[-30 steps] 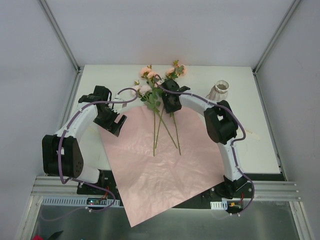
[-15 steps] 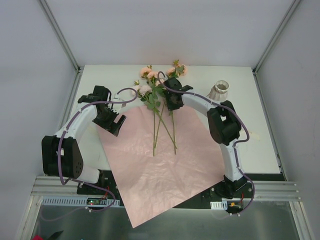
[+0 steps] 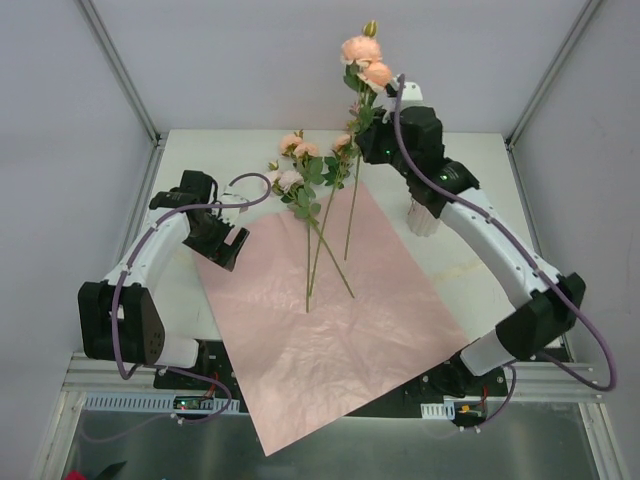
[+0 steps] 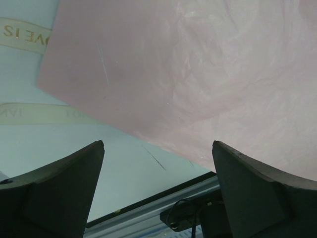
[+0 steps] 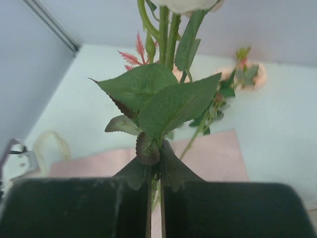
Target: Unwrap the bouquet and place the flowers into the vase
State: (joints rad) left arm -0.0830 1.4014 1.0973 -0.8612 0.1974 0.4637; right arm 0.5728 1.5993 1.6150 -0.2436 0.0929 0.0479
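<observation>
The bouquet is undone: its pink paper (image 3: 330,310) lies flat on the table. My right gripper (image 3: 373,147) is raised above the table's far side, shut on the stem of one flower (image 3: 364,58) that stands upright, its stem end hanging over the paper. In the right wrist view the fingers (image 5: 156,161) pinch that stem under green leaves (image 5: 163,99). The other flowers (image 3: 308,190) lie across the paper's far edge. The off-white vase (image 3: 423,219) shows partly behind my right arm. My left gripper (image 3: 222,248) hovers open at the paper's left edge (image 4: 198,74), holding nothing (image 4: 157,144).
Cream ribbon with gold lettering (image 4: 25,34) lies on the table left of the paper. The paper's near corner hangs over the table's front edge and the metal rail (image 3: 300,420). Grey walls and slanted metal posts (image 3: 120,70) close in the table.
My right gripper shut on one flower's stem and lifted it off the paper, up and to the right. The right arm now covers part of the vase. The left arm stayed put.
</observation>
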